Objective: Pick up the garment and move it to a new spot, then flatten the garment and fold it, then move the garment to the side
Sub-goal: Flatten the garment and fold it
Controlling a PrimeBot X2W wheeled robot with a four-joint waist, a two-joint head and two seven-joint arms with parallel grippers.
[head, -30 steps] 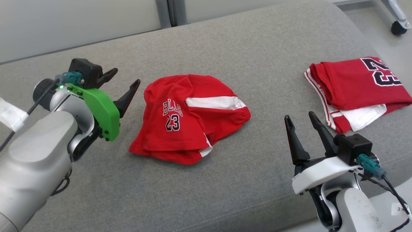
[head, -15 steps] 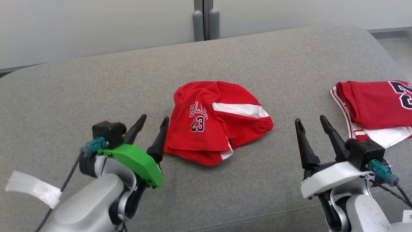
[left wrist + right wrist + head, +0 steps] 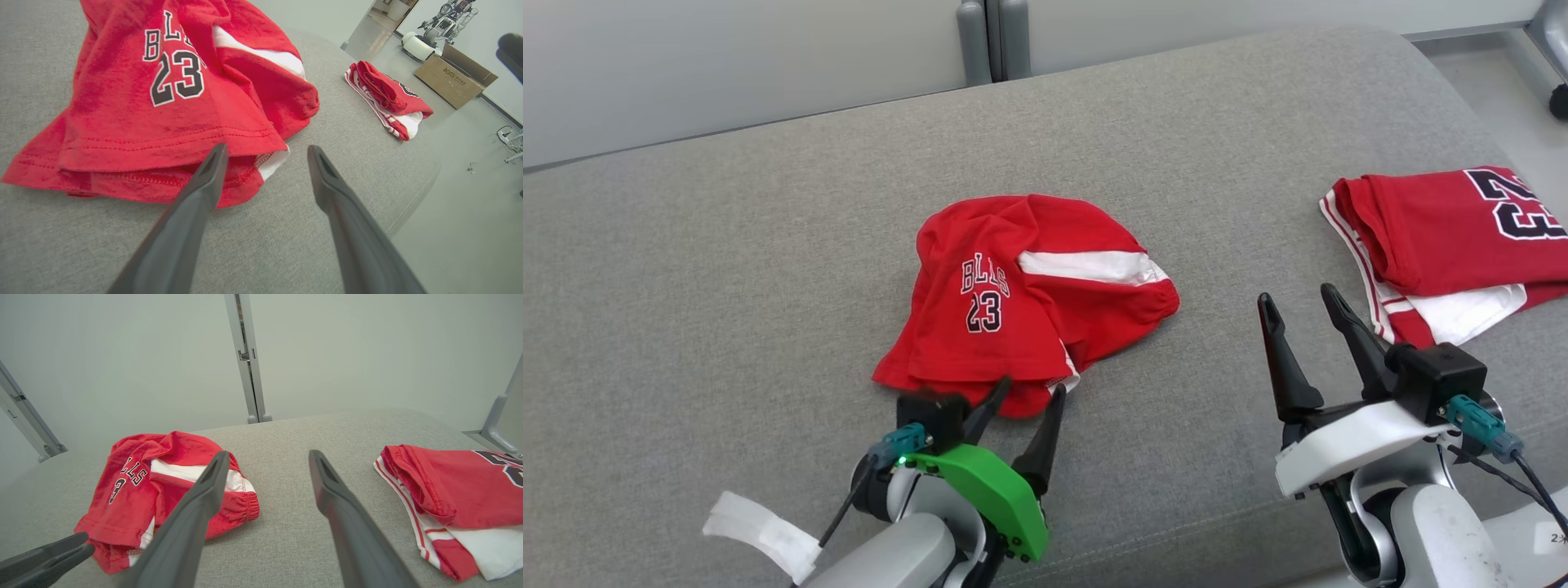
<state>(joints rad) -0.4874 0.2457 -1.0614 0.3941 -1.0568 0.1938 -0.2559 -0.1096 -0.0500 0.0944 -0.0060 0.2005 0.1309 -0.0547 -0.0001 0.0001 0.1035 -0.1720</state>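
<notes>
We find the left gripper (image 3: 1032,385) with jaws apart at the near hem of the crumpled red Bulls shorts (image 3: 1013,302), mid-cushion (image 3: 727,286). The right gripper (image 3: 1295,292) is likewise spread, clear of the cloth. Risk: a pinch catching only one of the layers.

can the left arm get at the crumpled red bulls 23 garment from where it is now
Probably yes. The left gripper is open at the near hem of the crumpled red cotton garment on the grey fabric cushion, with nothing between them.
</notes>
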